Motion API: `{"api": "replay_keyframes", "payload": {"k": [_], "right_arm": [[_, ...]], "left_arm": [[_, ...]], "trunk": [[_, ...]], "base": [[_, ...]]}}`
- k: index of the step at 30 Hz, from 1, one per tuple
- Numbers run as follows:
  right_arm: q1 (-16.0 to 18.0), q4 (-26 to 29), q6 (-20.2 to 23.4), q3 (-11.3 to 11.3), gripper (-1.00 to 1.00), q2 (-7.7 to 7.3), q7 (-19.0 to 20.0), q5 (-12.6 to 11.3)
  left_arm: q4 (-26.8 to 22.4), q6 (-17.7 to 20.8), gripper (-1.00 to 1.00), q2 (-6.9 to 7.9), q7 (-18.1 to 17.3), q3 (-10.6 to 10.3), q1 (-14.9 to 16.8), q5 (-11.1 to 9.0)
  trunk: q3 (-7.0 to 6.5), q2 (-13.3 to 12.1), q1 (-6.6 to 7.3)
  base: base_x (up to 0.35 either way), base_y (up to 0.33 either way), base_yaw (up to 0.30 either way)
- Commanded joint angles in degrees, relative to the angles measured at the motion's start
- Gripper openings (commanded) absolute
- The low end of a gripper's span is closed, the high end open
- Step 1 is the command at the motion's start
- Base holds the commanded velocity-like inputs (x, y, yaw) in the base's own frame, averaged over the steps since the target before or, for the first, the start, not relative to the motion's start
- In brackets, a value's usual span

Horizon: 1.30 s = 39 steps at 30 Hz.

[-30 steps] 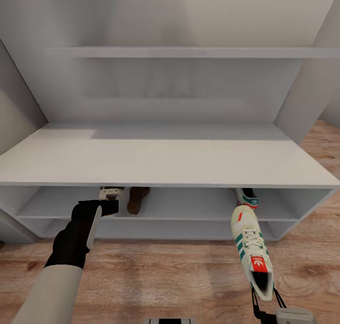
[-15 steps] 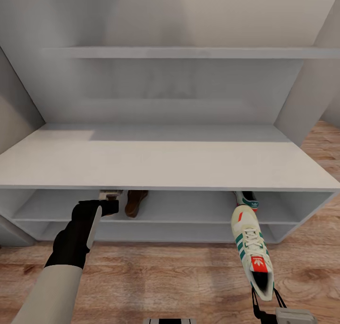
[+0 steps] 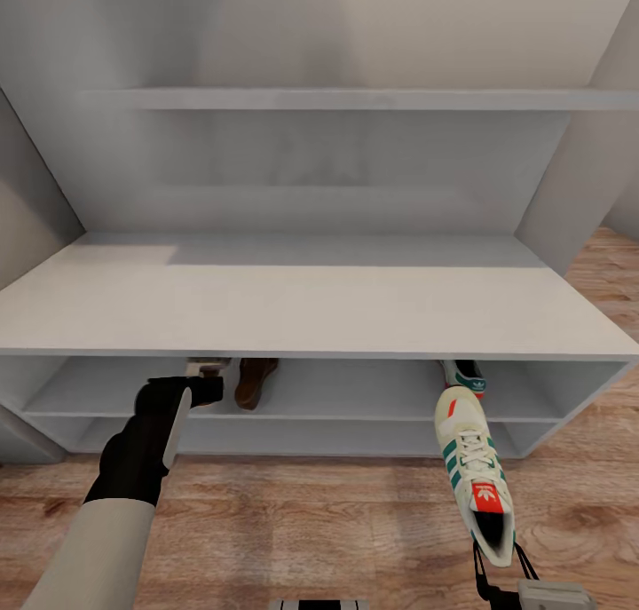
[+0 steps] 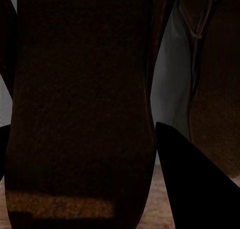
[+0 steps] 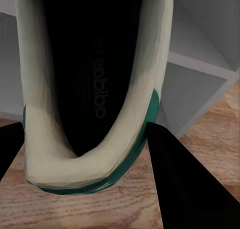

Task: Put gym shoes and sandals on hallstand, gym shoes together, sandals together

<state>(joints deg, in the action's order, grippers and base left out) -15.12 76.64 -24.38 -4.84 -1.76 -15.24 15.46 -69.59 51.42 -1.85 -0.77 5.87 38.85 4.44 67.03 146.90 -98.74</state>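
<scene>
Before the hallstand (image 3: 311, 308), nothing moved since earlier, right gripper (image 3: 497, 583) clamping gym shoe (image 3: 475, 468), left gripper (image 3: 206, 368) holding sandal (image 4: 80, 114).

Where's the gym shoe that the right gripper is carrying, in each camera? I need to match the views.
Head view: the held gym shoe is at lower right, toe towards the shoe rack, heel at the right gripper.
Right wrist view: its heel and dark opening sit close up between the fingers.
Left wrist view: not in it.
Shared landmark: the rack's open shelves.
</scene>
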Motion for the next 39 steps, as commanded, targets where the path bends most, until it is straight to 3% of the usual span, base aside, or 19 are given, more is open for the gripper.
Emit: {"api": "replay_keyframes", "payload": {"k": [1, 39], "right_arm": [[0.00, 0.00, -0.02, 0.00, -1.00, 0.00, -0.02, -0.08], [0.00, -0.09, -0.03, 0.00, -1.00, -0.04, -0.04, -0.08]], "left_arm": [[0.04, 0.00, 1.00, 0.00, -0.11, -0.03, 0.00, 0.11], [0.28, -0.01, 1.00, 0.00, -0.11, 0.02, 0.00, 0.08]], "trunk": [[0.00, 0.00, 0.00], [0.00, 0.00, 0.00]], "base": [[0.000, 0.000, 0.000], [0.000, 0.000, 0.000]]}}
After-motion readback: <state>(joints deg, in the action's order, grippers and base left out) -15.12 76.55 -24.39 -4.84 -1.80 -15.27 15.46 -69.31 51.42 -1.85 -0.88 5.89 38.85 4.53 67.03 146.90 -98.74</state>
